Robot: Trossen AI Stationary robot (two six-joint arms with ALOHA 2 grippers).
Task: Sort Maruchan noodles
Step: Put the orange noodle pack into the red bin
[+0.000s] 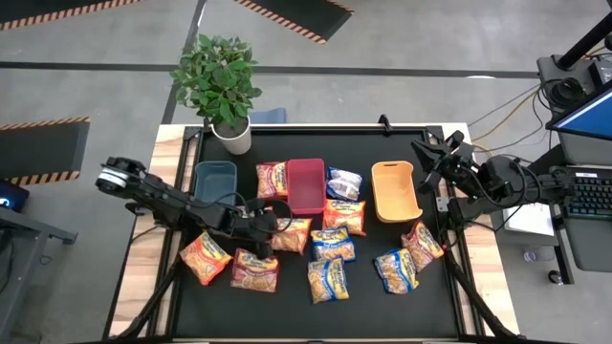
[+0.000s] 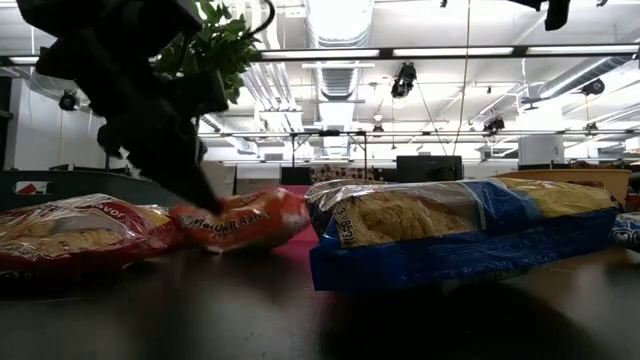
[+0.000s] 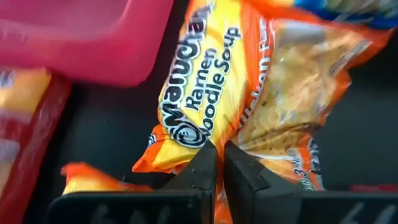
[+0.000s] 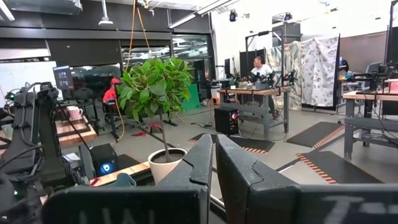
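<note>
Several Maruchan noodle packets lie on the black table [image 1: 191, 306] in orange, red and blue-and-yellow. My left gripper [image 1: 279, 227] reaches in from the left and is shut on an orange packet [image 1: 293, 235] just near the red bin [image 1: 306, 184]. The left wrist view shows its fingers [image 3: 219, 155] closed on that packet [image 3: 249, 81]. In the low view the gripper [image 2: 200, 200] comes down onto the packet [image 2: 245, 220]. My right gripper [image 1: 427, 158] is raised at the table's right side, shut on nothing [image 4: 211, 155]. My left gripper pinches the orange packet's end edge [image 3: 199, 134] between its two fingers. The fingers slant down at it from the table's left side. The rest of the packet stretches away from the fingertips and lies on the table.
A teal bin [image 1: 214, 182], the red bin and a tan bin [image 1: 395, 190] stand in a row at the back. A potted plant [image 1: 220, 86] stands at the far left corner. Other packets [image 1: 332, 246] lie close around the gripped one; a red one [image 1: 255, 270] lies just near the gripper.
</note>
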